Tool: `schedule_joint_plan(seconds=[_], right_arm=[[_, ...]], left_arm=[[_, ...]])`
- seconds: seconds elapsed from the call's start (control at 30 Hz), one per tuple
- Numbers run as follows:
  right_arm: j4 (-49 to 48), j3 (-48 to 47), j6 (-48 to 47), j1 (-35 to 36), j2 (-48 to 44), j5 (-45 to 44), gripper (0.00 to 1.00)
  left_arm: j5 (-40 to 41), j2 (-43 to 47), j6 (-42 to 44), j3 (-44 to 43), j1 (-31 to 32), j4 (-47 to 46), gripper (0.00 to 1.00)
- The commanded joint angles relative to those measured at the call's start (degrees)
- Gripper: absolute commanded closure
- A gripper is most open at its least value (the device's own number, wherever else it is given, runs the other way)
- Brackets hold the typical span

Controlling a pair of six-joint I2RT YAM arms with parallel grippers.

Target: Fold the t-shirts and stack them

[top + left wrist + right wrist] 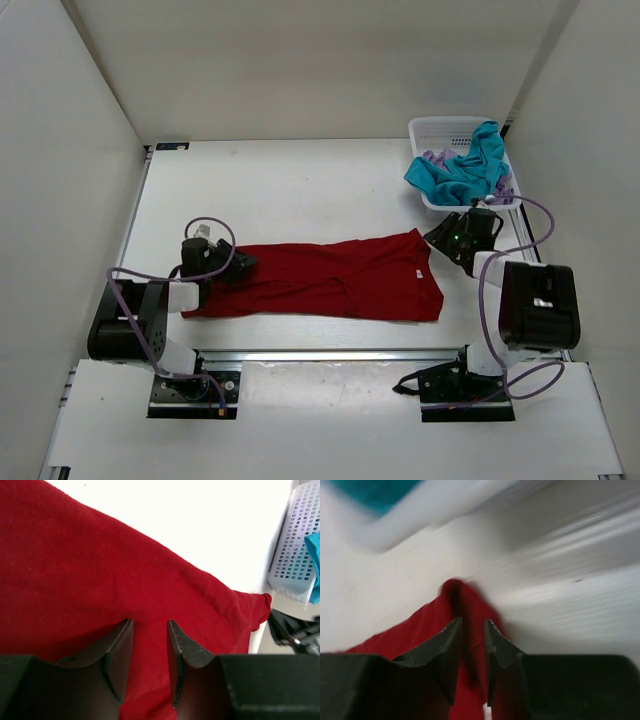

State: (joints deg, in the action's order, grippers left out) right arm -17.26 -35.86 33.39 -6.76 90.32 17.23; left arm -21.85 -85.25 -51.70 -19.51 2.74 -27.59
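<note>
On the bench [300,180], the right end effector [472,622] is pinching a corner of the deep red t-shirt [330,280] while the left end effector [150,623] is resting narrow-jawed on it, hold unclear.

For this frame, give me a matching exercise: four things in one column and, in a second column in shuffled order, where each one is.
Things:
1. red t-shirt
2. teal t-shirt
3. basket
4. left gripper

Places:
A. at the far right corner of the table
B. piled in the basket, spilling over its rim
C. spread flat across the middle of the table
D. over the red t-shirt's left end

Pairs: 1-C, 2-B, 3-A, 4-D
</note>
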Motion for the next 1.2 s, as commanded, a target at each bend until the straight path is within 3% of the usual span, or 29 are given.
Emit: schedule_joint_plan(seconds=[0.0, 0.07, 0.17, 0.33, 0.4, 0.57, 0.6, 0.67, 0.7, 0.8, 0.83, 0.87, 0.9, 0.93, 1.0, 1.07, 1.17], right_arm=[[1.2, 1.3, -2.1, 6.4, -8.7, -3.2, 0.77], [4.5, 2.9, -2.6, 11.6, -12.0, -5.4, 0.75], [7.6, 5.6, -3.8, 20.3, -15.6, -8.2, 0.87], [12.9, 6.9, -3.6, 30.0, -12.6, -9.8, 0.95], [13.3, 5.6, -3.7, 30.4, -9.6, -8.1, 0.95], [17.3, -11.6, -8.1, 30.5, 10.5, -3.6, 0.99], [19.9, -19.4, -8.7, 30.4, 16.4, -3.3, 0.99], [25.0, -41.8, -11.0, 28.9, 27.3, -1.8, 1.0], [29.7, -48.6, -11.1, 28.8, 35.1, -1.0, 1.0], [47.2, -98.3, -13.1, 29.2, 53.4, 2.6, 1.0], [54.6, -107.7, -13.9, 29.4, 56.6, 1.8, 1.0], [58.5, -126.0, -14.7, 30.2, 63.0, 1.1, 0.93], [56.9, -122.1, -15.1, 30.5, 58.8, 1.3, 0.85], [51.1, -110.2, -14.0, 30.3, 50.4, 3.2, 0.82], [44.0, -89.0, -14.3, 31.2, 39.0, 1.9, 0.66], [34.2, -74.9, -14.8, 33.3, 27.5, -1.3, 0.55], [27.1, -54.8, -12.5, 35.3, 14.7, -1.7, 0.51]], left_arm=[[2.8, 6.8, 1.4, -0.8, 2.0, 4.0, 0.56], [5.5, 10.9, 4.1, -2.5, 5.6, 7.5, 0.53], [8.5, 16.2, 8.1, -6.7, 9.5, 13.4, 0.54], [7.4, 22.2, 12.7, -8.8, 15.1, 20.9, 0.48], [4.8, 23.5, 13.3, -7.9, 15.9, 21.4, 0.47], [4.4, 27.0, 15.7, -8.0, 18.4, 25.4, 0.38], [3.4, 26.9, 15.9, -8.3, 18.8, 25.9, 0.29], [1.2, 27.2, 17.2, -9.0, 18.5, 27.6, 0.19], [0.3, 26.6, 18.3, -9.9, 18.8, 29.7, 0.16], [3.1, 27.9, 22.2, -11.7, 18.3, 36.4, 0.13], [3.5, 28.4, 22.8, -11.6, 17.0, 36.9, 0.11], [2.2, 28.7, 22.7, -10.9, 16.3, 36.9, 0.1], [1.1, 28.7, 22.3, -10.6, 14.1, 36.4, 0.1], [0.1, 28.6, 21.5, -9.7, 13.3, 35.9, 0.08], [-0.4, 29.2, 20.4, -8.7, 12.9, 34.6, 0.01], [0.9, 30.1, 20.1, -8.8, 13.2, 34.7, 0.01], [-2.9, 31.8, 18.4, -5.6, 10.4, 31.8, 0.01]])
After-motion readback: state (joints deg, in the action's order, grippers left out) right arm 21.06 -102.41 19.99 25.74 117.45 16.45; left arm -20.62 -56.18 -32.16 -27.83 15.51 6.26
